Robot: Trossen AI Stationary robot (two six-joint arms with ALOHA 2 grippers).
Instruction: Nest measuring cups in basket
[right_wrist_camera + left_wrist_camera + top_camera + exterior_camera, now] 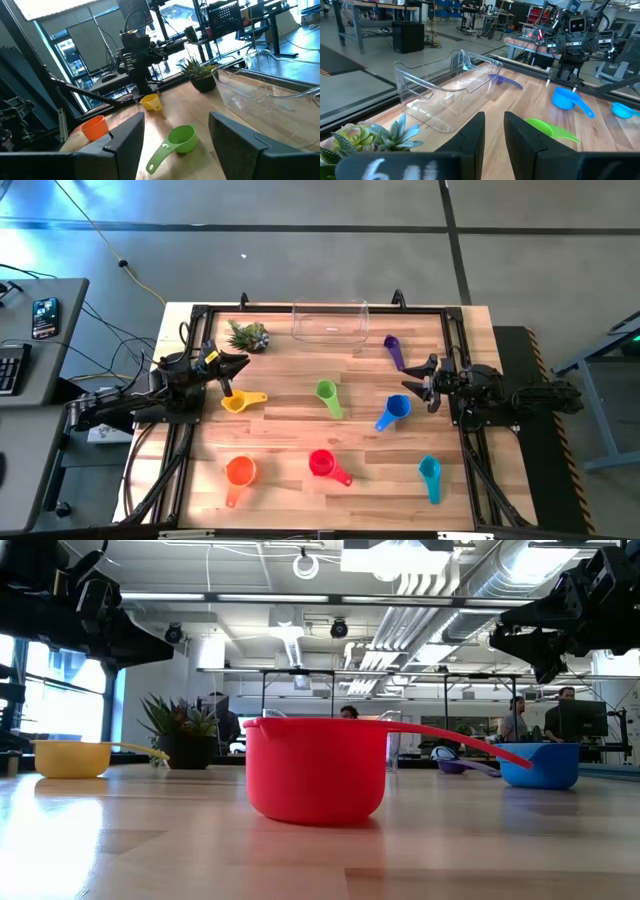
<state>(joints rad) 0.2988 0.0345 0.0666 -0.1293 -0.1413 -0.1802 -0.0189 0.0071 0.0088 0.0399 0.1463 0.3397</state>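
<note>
Seven measuring cups lie spread out on the wooden bench, and none is in the clear basket at the far edge: purple cup, green cup, yellow cup, blue cup, orange cup, red cup and teal cup. Left claw hangs above the yellow cup beside a small plant, its fingers a little apart and holding nothing. Right claw hangs near the blue cup with its fingers spread wide and empty.

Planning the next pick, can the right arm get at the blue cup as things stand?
Probably yes: the right gripper hovers open just beside the blue cup, and nothing stands between them; the purple cup lies off to the side.
</note>
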